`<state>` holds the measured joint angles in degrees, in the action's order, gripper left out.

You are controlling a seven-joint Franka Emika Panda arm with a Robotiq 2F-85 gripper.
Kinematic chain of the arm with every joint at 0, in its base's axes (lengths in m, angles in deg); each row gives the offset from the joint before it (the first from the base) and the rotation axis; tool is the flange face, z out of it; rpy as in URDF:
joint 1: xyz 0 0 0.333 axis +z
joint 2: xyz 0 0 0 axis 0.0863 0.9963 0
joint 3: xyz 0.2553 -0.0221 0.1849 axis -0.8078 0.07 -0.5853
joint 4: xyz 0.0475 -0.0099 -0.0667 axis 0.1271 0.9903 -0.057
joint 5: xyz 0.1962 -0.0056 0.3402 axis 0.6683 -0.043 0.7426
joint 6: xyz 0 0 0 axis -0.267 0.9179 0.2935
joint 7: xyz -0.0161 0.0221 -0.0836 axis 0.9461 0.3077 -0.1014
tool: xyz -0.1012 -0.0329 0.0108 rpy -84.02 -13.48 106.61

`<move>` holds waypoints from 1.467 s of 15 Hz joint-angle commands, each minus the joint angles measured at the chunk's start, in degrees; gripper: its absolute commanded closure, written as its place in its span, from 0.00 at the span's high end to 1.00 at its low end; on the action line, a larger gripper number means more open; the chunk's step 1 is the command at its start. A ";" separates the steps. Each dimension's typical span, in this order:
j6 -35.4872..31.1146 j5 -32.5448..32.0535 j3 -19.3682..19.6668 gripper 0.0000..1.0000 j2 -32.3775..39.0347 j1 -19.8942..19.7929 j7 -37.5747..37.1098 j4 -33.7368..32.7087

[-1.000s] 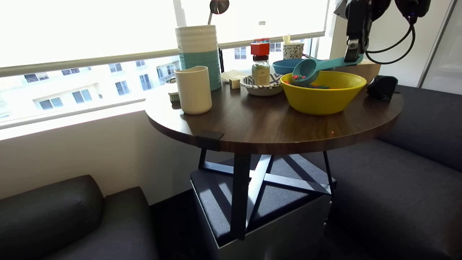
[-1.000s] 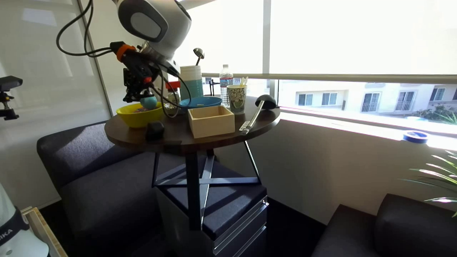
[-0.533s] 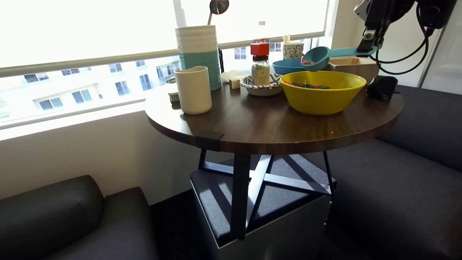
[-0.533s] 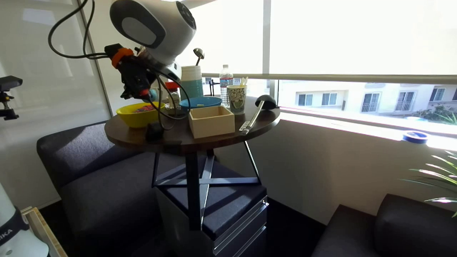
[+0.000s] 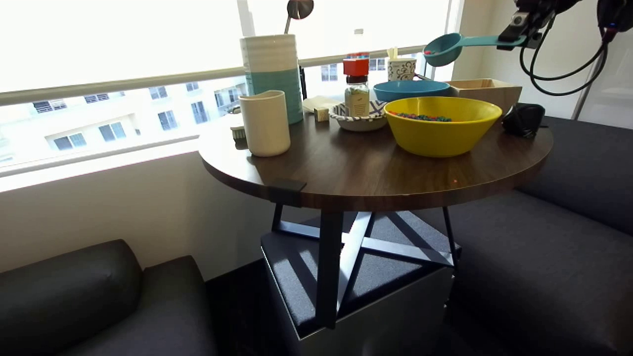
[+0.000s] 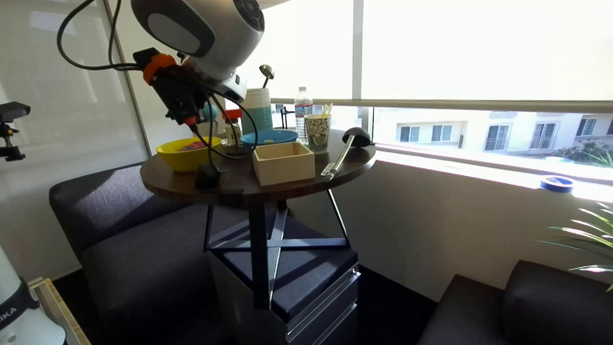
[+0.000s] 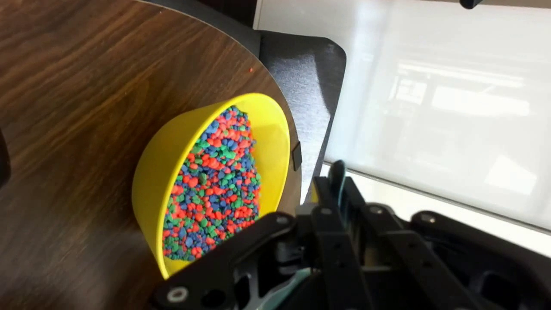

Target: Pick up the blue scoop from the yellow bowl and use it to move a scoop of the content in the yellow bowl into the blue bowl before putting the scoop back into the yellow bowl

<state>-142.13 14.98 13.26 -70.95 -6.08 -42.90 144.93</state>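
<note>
My gripper (image 5: 510, 39) is shut on the handle of the blue scoop (image 5: 443, 51), the handle end showing between the fingertips in the wrist view (image 7: 337, 172). The scoop is lifted well above the bowls, cup towards the window, with a few red bits visible in it. The yellow bowl (image 5: 445, 141) stands on the table, holding red, blue and green granules (image 7: 215, 185). The blue bowl (image 5: 410, 90) stands behind it; it also shows in an exterior view (image 6: 269, 138). The inside of the blue bowl is mostly hidden. The arm partly hides the scoop in an exterior view (image 6: 209, 112).
A wooden box (image 6: 285, 165), paper cup (image 6: 317, 134), bottle (image 6: 302, 112) and ladle (image 6: 346, 153) stand or lie near the blue bowl. A red-lidded jar (image 5: 357, 96) stands in a patterned bowl (image 5: 357, 124). A black object (image 5: 523, 119) sits beside the yellow bowl.
My gripper has risen with the scoop, out of the yellow bowl to high above it, shifting right in an exterior view. The bowls have not moved.
</note>
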 commanded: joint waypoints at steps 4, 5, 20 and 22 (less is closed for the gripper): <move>-3.26 4.43 -0.77 0.02 0.16 -0.50 -0.87 -4.42; -3.88 4.53 -1.09 0.02 0.06 -0.34 -1.24 -4.85; -7.76 0.50 -0.38 0.02 8.38 -1.79 -3.08 -14.64; -11.93 -3.24 -1.32 0.02 9.57 -1.73 -5.02 -15.98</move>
<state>-150.28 16.43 13.62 -64.28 -7.55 -44.52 132.88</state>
